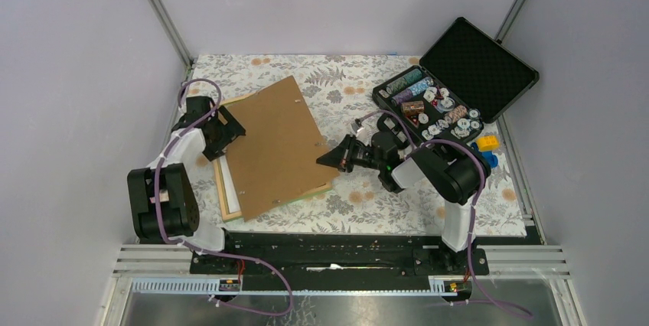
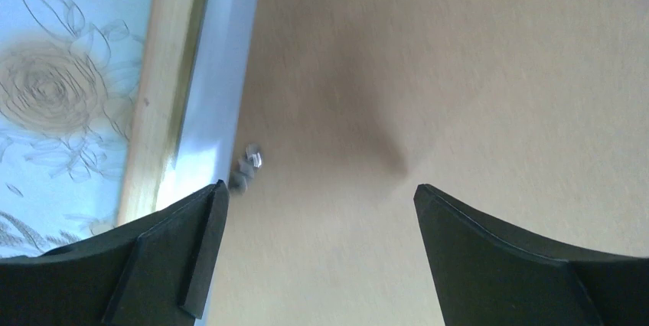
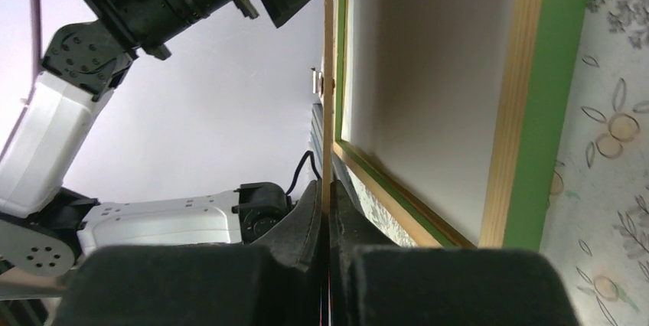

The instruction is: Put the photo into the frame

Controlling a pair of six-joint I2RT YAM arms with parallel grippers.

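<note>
At the right edge of the frame [image 1: 224, 192] our right gripper [image 1: 337, 159] pinches the raised backing panel [image 1: 279, 142]; the left gripper [image 1: 227, 132] gapes empty. Next we should probably lower it squarely.

Green-faced frame [image 3: 562, 73], brown backing panel [image 1: 275, 146], floral tablecloth [image 1: 367, 203], black case [image 1: 478, 58]

The floral table [image 1: 352, 207] carries the frame [image 1: 226, 192] near its left edge, an open chip case [image 1: 457, 81] at its far right corner and a yellow block [image 1: 487, 143] by its right edge.

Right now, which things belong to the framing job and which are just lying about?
Job: frame, brown backing panel, right tool pinching that panel's edge, open left tool above it.
Lying about: black chip case, yellow block, blue block.
</note>
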